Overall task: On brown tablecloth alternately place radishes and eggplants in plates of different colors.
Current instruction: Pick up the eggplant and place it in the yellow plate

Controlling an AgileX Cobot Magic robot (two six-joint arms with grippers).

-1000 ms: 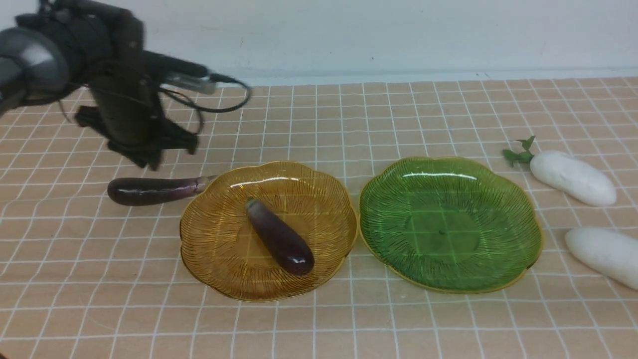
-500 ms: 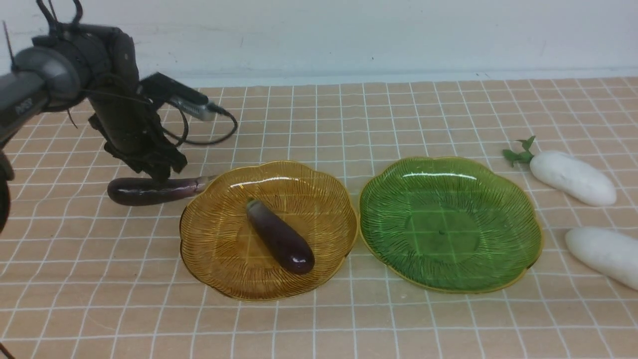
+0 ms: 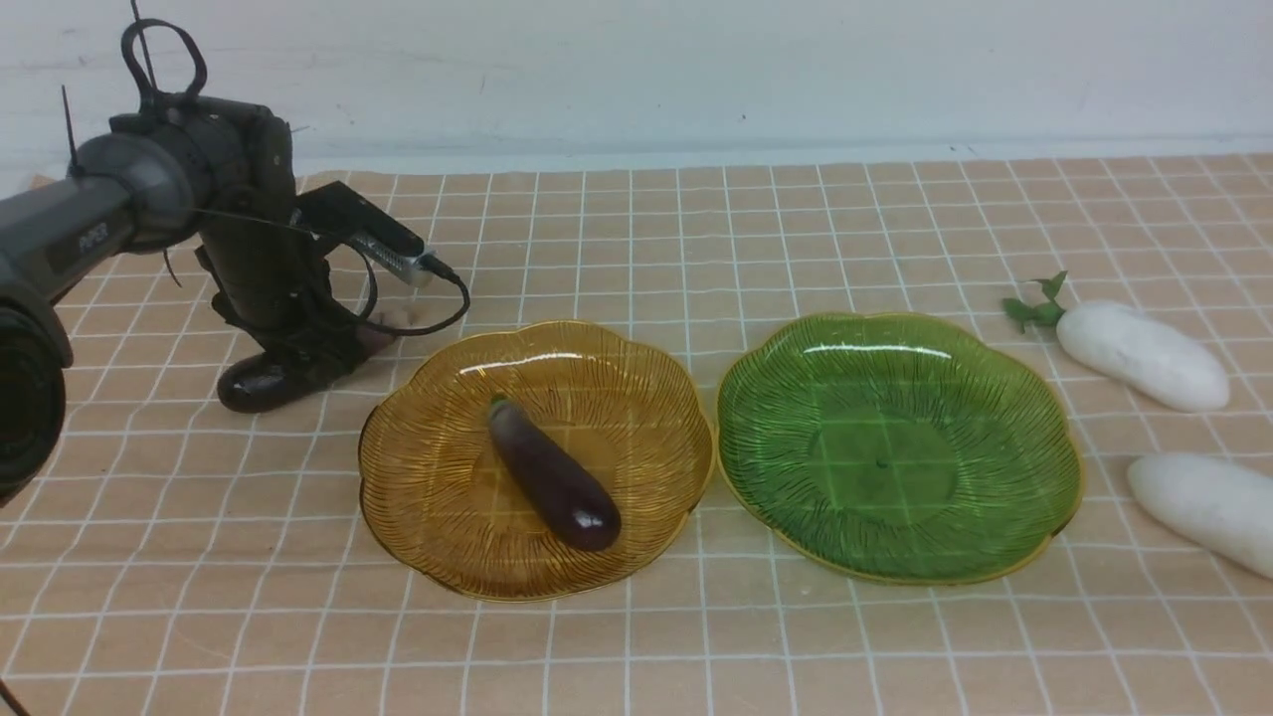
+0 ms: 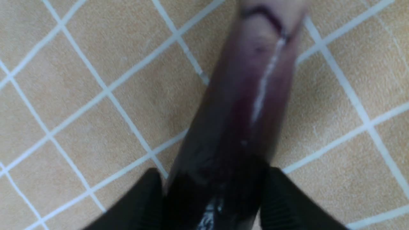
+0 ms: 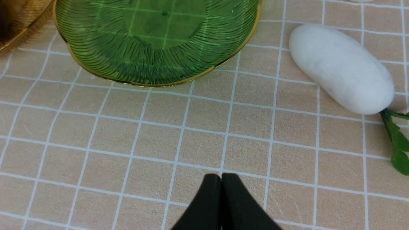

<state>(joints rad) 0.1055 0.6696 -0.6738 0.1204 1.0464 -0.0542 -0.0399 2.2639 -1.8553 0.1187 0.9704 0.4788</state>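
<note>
The brown tablecloth holds an amber plate and a green plate side by side. One eggplant lies in the amber plate. My left gripper is closing on the slimmer eggplant, left of the amber plate; its stem end is tilted up. In the left wrist view this eggplant sits between the fingers. Two radishes lie right of the green plate: one with a sprig, one nearer. My right gripper is shut and empty, above cloth near the nearer radish.
A pale wall runs along the cloth's far edge. The left arm's cable loops near the amber plate's far-left rim. The green plate holds nothing. My right arm does not show in the front view.
My left gripper came down onto the slimmer eggplant and is closing on it. The eggplant's stem end has risen off the cloth and swung away from the amber plate.
</note>
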